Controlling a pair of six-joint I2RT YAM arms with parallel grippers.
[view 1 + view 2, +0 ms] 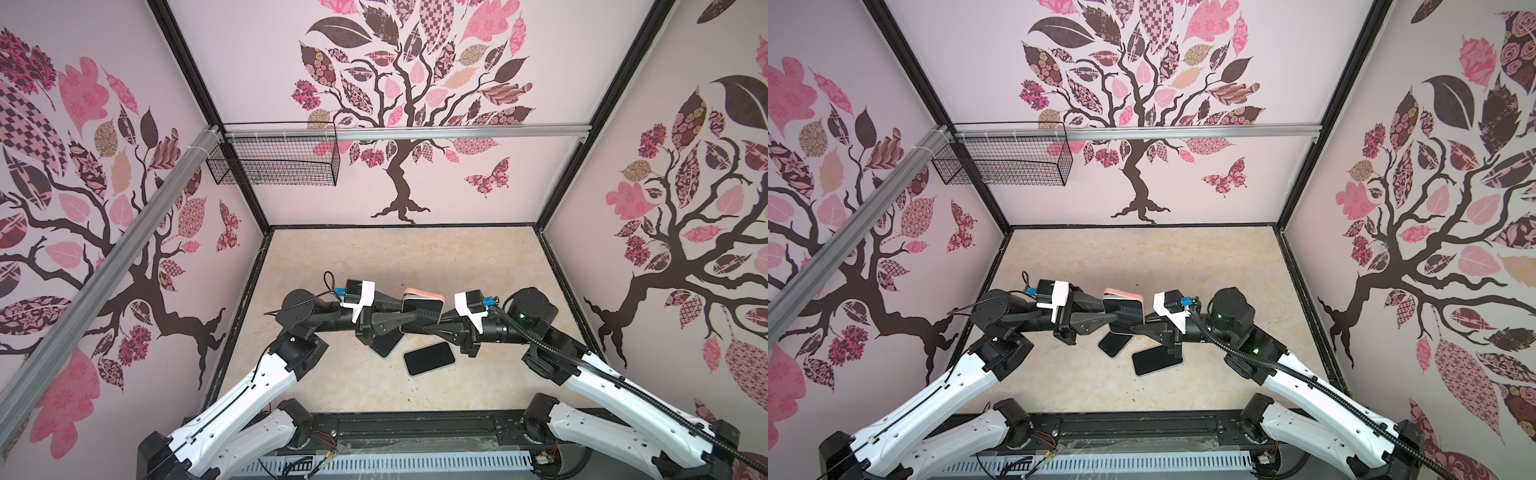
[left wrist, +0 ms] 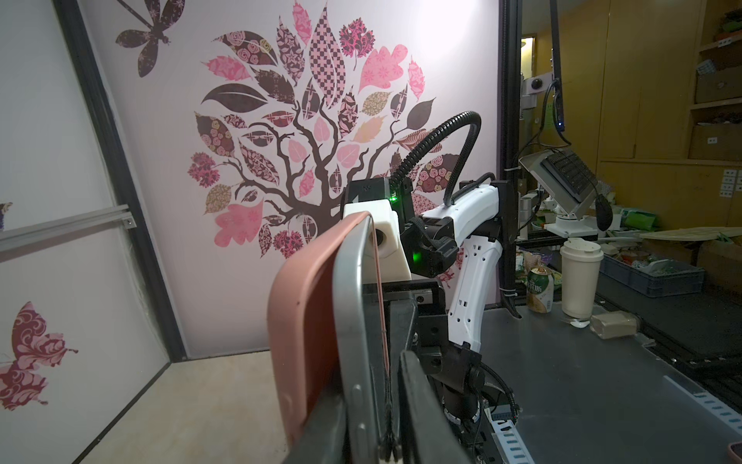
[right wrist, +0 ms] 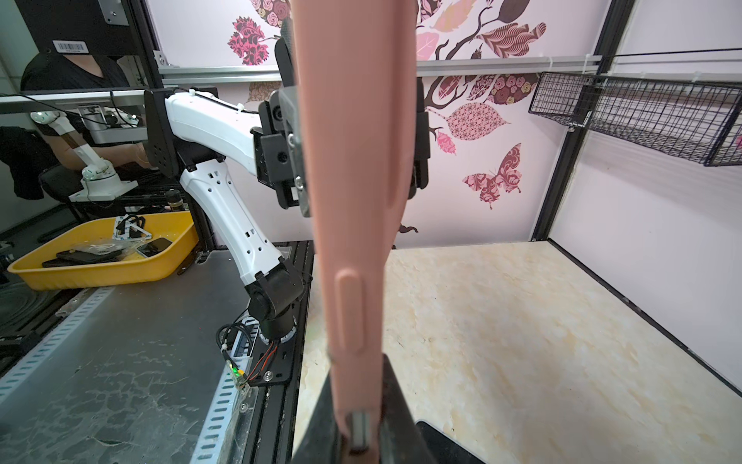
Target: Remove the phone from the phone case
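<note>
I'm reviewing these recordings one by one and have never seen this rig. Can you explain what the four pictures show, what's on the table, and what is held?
It is a robot with two arms, each ending in a two-finger gripper. Two pictures are top views from one camera head above, nearly identical. The other two come from cameras on the wrists, hence the close-ups. In both top views the left gripper and right gripper meet mid-table, each shut on one phone in a pink case, held above the table. Two more lie flat below: a black phone in the open and a half-hidden phone under the left gripper. A wire basket hangs on the back wall.
</note>
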